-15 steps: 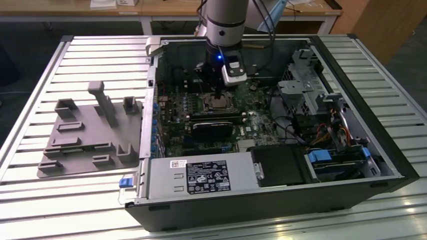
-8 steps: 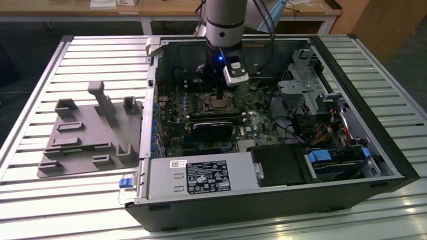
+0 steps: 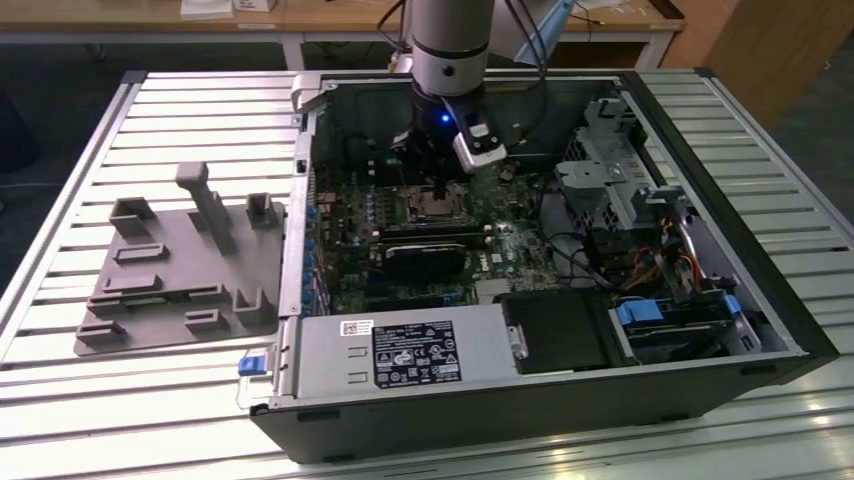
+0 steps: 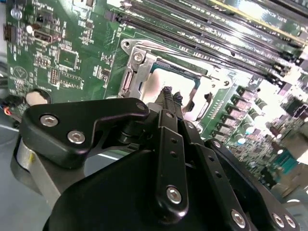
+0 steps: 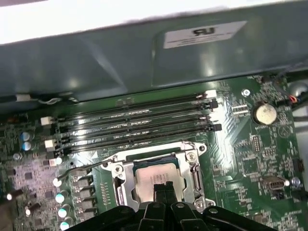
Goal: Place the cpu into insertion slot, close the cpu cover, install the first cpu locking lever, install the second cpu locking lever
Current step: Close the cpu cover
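The cpu lies in the insertion slot on the green motherboard, its silvery top showing through the cut-out of the cpu cover. The cover lies flat around the chip. My gripper hangs right over the chip's middle, its two black fingertips pressed together with nothing between them. Whether the tips touch the chip I cannot tell. A thin wire locking lever sticks out from one side of the socket. In the second wrist view the cover frames the bright cpu just past the gripper.
Long black memory slots run beside the socket, with the case wall behind them. A coin battery sits on the board. A black card and the power supply lie nearer the case front. A grey fixture plate rests at the exterior view's left.
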